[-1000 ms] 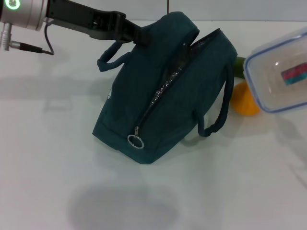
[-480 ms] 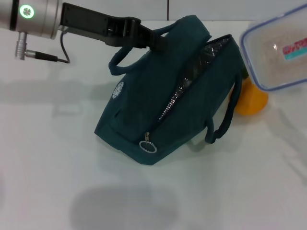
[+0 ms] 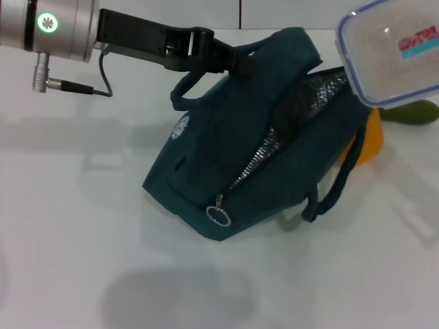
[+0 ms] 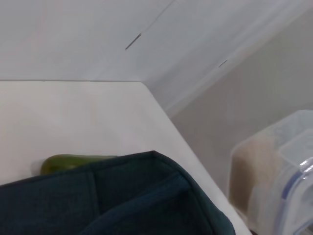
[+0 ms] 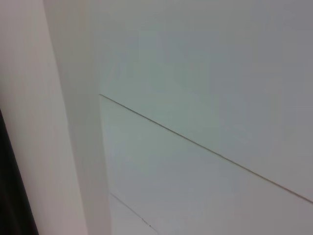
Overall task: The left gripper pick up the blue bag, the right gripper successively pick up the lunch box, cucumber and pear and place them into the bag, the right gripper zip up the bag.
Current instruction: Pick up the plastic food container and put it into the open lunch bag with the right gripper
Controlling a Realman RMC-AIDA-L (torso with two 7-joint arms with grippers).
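The lunch box (image 3: 394,51) has risen over the tilted blue bag (image 3: 254,157), whose handle the left hand (image 3: 236,60) grips.

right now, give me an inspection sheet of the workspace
surface: white table, bare in front
job's things: blue bag unzipped, lining showing; lunch box raised above its open side; cucumber and pear on the table to the right of the bag
clutter: nothing seen
grippers: left gripper shut on the bag's handle; right gripper not in view
cables: black cable at the left wrist
surroundings: pale wall panels
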